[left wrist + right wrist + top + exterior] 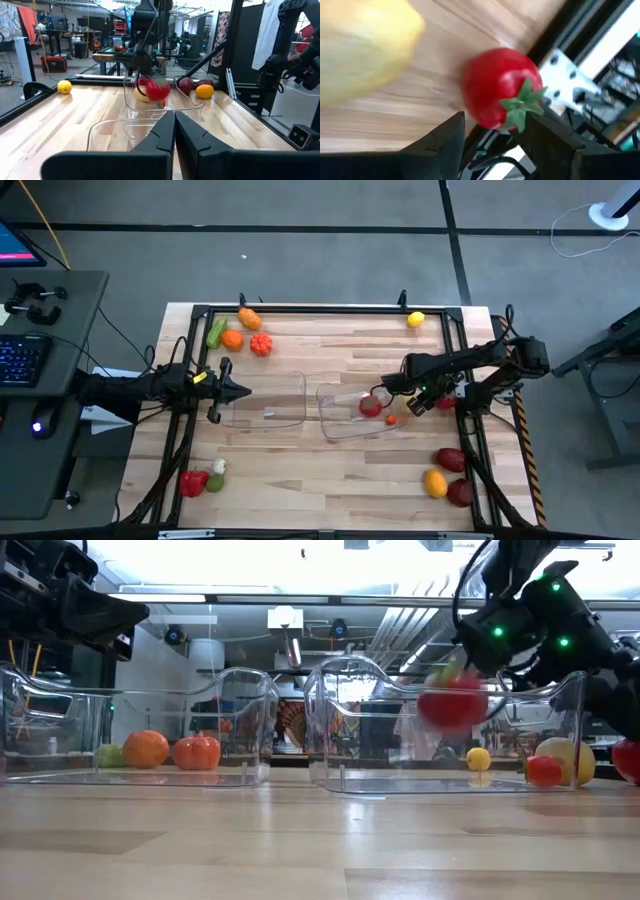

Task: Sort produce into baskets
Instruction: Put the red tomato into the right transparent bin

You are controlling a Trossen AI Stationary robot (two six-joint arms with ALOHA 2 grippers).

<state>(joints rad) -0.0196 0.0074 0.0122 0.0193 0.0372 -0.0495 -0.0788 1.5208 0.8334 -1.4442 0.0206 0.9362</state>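
Jaws first: our right gripper (pixel 385 392) has its fingers apart, and a red tomato (pixel 501 95) with a green stem sits just past them, apparently loose rather than pinched. Another, blurred in the low view, hangs over the right basket (pixel 340 430). Our left gripper (pixel 174 131) has its fingers pressed together on nothing; it waits by the left basket (pixel 290 420), at that tub's outer end.

Progress, as we judge it: barely begun. The left basket looks to hold no produce. The right one has the other tomato above it and what may be a small red-orange piece (pixel 391 420) near its edge; we cannot tell whether that lies inside or just beside.

Left to sort:
- far-left cluster: green piece (pixel 217 332) and three orange ones (pixel 250 318)
- lone yellow lemon (pixel 416 320), far-right corner
- near-left group: red pepper (pixel 193 482) with green and white bits
- red tomato by our right gripper
- near-right group: two dark maroon pieces (pixel 450 459) and a yellow-orange one (pixel 435 482)
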